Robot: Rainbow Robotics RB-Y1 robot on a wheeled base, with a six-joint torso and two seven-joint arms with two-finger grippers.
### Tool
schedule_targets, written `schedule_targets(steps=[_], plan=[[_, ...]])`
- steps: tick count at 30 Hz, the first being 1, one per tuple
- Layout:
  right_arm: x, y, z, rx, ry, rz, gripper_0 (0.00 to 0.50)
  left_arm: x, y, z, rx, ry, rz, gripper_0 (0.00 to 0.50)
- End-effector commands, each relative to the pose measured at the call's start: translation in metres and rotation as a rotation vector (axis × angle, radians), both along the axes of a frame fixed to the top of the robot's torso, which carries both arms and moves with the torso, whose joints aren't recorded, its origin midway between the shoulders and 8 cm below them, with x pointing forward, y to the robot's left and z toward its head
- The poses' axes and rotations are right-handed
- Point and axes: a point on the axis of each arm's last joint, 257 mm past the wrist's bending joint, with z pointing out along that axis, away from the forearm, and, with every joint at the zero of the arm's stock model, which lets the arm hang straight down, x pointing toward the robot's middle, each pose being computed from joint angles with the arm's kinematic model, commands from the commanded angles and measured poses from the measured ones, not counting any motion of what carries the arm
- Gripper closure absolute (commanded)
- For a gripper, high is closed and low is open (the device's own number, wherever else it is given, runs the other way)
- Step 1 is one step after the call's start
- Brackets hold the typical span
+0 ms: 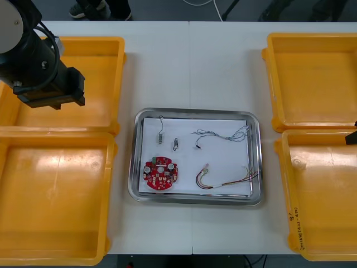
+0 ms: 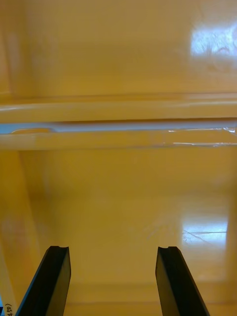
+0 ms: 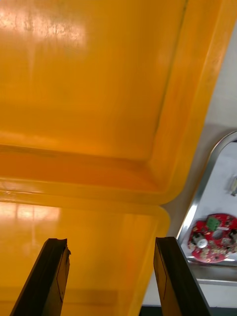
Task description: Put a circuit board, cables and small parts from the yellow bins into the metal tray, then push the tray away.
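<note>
A: What is logged at the near edge of the table?
B: Two yellow bins are noted, the near left bin (image 1: 56,195) and the near right bin (image 1: 329,195). They are set well apart, and each floor is bare.

A: And between them?
B: The metal tray (image 1: 195,199) is placed mid-table and is white inside. The circuit board (image 1: 160,173) is laid in its near left corner. The red and yellow cable (image 1: 223,180) is looped in the near right part, apart from the board. Farther in, small metal parts (image 1: 176,144) are lined up toward the left. A thin cable (image 1: 220,134) is spread along the far right; its colour cannot be told.

A: Tool state?
B: The left gripper (image 3: 111,241) is held released, fingers apart with nothing between them. It is poised where the two left bins' rims meet, with the tray's rim and the board seen just past those rims. The left arm (image 1: 42,72) is seen over the far left bin (image 1: 95,84). The right gripper (image 2: 113,248) is released too, with nothing gripped. It is held over the right bins, where their two rims run side by side.

A: Far end?
B: The far right bin (image 1: 312,78) is recorded bare, as is the far left bin.
</note>
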Motion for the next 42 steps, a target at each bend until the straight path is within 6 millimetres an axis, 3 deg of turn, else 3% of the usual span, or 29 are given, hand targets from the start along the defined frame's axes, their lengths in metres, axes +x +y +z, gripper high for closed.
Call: schedule_targets(steps=[1, 10, 22, 33, 42], plan=[[0.009, 0.018, 0.03, -0.101, -0.058, 0.129, 0.0, -0.014, 0.032, -0.013, 0.053, 0.024, -0.043, 0.0], [0.013, 0.067, 0.039, -0.064, -0.057, 0.289, 0.0, -0.038, 0.044, -0.052, 0.027, 0.07, -0.044, 0.0], [0.012, 0.158, 0.041, -0.217, -0.067, 0.6, 0.0, -0.055, 0.072, -0.065, 0.031, 0.055, -0.108, 0.0], [-0.013, 0.235, 0.012, -0.33, -0.076, 0.916, 0.0, -0.061, 0.09, -0.069, 0.08, 0.033, -0.174, 0.0], [-0.033, 0.277, -0.024, -0.404, -0.09, 1.118, 0.0, -0.065, 0.099, -0.061, 0.131, -0.018, -0.174, 0.0]])
